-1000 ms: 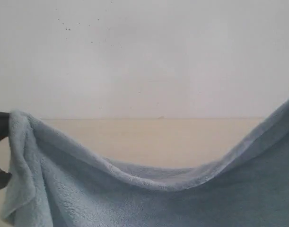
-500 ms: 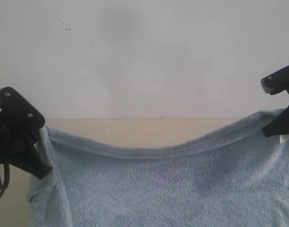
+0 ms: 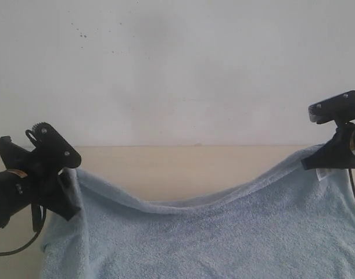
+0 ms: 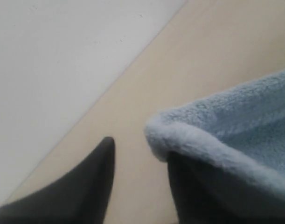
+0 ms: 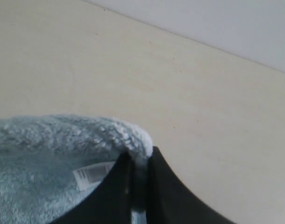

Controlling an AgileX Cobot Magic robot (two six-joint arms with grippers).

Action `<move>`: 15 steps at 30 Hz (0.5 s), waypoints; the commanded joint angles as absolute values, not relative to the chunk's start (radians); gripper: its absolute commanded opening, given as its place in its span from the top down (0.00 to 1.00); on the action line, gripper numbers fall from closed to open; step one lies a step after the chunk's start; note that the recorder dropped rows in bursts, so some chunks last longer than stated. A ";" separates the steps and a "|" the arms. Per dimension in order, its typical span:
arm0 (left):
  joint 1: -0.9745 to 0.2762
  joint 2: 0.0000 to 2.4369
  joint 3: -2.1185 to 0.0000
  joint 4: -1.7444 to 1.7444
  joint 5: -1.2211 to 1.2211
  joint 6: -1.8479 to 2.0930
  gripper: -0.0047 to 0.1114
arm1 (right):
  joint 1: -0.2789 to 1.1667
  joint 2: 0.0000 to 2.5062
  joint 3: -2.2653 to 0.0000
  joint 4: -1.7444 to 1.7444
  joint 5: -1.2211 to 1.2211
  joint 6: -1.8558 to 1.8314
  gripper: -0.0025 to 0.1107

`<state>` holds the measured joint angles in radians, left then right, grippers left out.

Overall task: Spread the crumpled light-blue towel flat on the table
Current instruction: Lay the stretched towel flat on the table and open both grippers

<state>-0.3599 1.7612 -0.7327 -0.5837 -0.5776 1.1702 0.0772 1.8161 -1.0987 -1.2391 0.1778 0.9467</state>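
Observation:
The light-blue towel (image 3: 212,244) hangs in a sagging curve between my two grippers above the cream table (image 3: 183,165). My left gripper (image 3: 71,189) is at the towel's left corner. In the left wrist view it (image 4: 140,149) is open, bare table shows between its fingers, and the towel's (image 4: 235,121) corner lies over one finger only. My right gripper (image 3: 316,164) holds the right corner. The right wrist view shows it (image 5: 140,153) shut on the towel (image 5: 53,140) beside the white label (image 5: 93,175).
A grey-white wall (image 3: 177,70) with small dark specks rises behind the table's far edge. Bare table (image 5: 133,70) stretches beyond the towel toward that wall. The towel's lower part runs out of the exterior view at the bottom.
Both grippers came into view and moved inward and lower with the towel's top edge. The left gripper's fingers have parted, letting go of the left corner. The right stays clamped.

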 commanded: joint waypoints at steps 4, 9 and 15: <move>-0.357 1.819 -0.768 -0.614 -0.726 1.159 0.34 | 0.067 1.887 -1.190 -1.245 0.166 0.970 0.64; -0.357 1.831 -0.824 -0.734 -0.897 1.159 0.33 | 0.067 1.878 -1.224 -1.243 0.245 1.041 0.29; -0.357 1.824 -0.893 -0.931 -1.049 1.009 0.33 | 0.069 1.809 -1.237 -1.186 0.372 1.062 0.29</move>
